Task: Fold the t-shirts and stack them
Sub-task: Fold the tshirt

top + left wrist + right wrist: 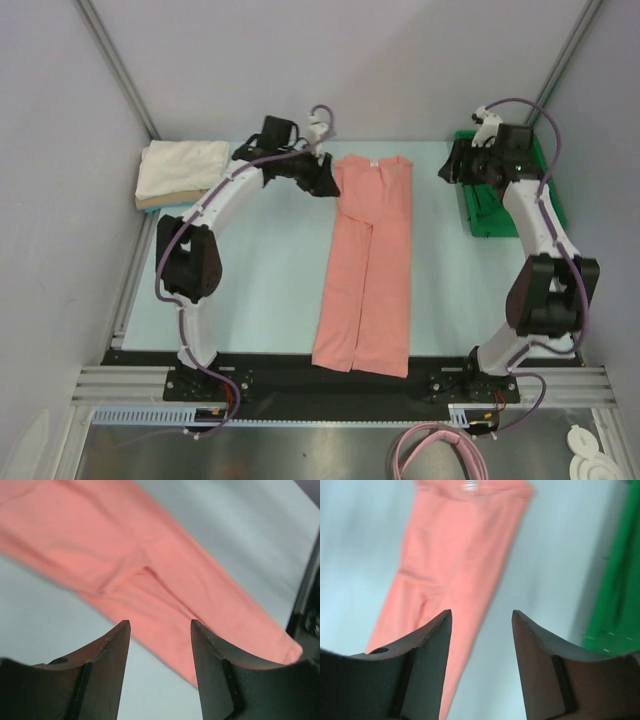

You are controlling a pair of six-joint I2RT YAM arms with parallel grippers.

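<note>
The salmon-pink cloth t-shirt (365,265), folded lengthwise into a long strip, lies flat at the centre of the pale blue counter (260,270), collar at the far end. The left fingers (107,660) stand apart and empty, just beside its far left corner. The right fingers (540,655) stand apart and empty, by the left edge of the bright green plastic tray (485,215). A folded white t-shirt (185,165) rests on a tan t-shirt (150,203) at the far left.

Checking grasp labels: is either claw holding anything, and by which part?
Nothing held. Left claw and right claw both open, empty; pink t-shirt lies loose.
</note>
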